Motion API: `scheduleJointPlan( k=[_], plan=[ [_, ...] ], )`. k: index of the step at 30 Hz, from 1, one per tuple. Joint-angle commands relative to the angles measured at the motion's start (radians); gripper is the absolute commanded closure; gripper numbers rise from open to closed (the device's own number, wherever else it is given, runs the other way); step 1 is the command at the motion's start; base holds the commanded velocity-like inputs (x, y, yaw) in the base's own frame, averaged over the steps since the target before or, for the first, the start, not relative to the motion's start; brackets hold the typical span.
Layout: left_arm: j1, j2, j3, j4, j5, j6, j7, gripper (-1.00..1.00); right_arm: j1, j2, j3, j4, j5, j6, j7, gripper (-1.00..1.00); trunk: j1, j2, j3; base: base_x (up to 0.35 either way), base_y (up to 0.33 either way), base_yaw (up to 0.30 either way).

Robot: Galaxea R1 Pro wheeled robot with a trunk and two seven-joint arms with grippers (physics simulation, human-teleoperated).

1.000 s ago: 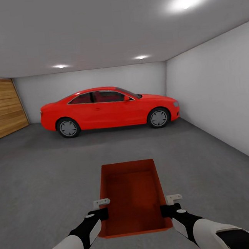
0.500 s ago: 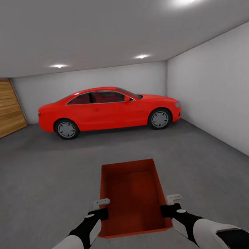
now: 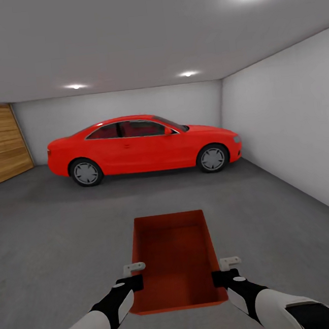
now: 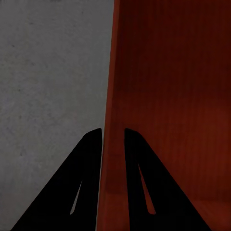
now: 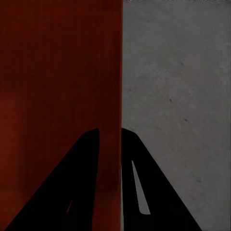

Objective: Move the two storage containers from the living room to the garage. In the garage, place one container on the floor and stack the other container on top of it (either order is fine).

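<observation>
The left gripper (image 3: 134, 275) and right gripper (image 3: 223, 270) each pinch a long wall of the storage container (image 3: 175, 258), carried at 6 o'clock over the garage floor (image 3: 55, 233). No second container shows, so placing and stacking seem undone. Open concrete lies ahead; a red car (image 3: 142, 146) at 12, a white wall (image 3: 288, 130) at 3.

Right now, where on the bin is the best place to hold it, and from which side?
By its two long side walls, one gripper per side, near the end closest to the robot. The bin is lidless with thin upright walls, so each rim fits between two fingers: the left gripper and right gripper each straddle a wall from above.
</observation>
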Motion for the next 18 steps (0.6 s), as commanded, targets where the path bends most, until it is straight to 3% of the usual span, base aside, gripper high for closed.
scheduleJointPlan(
  k=[1, 18],
  plan=[
    [0.000, 0.032, 0.044, -0.013, -0.011, 0.006, 0.017, 1.00, 0.000, -0.003, -0.007, 0.005, -0.010, -0.005, -0.007, 1.00, 0.001, -0.001, 0.000, 0.321, 0.000, 0.000],
    [0.000, 0.031, 0.045, -0.013, -0.011, 0.006, 0.017, 1.00, 0.000, -0.003, -0.007, 0.005, -0.010, -0.005, -0.007, 1.00, 0.001, -0.001, 0.000, 0.321, 0.078, 0.000]
  ],
)
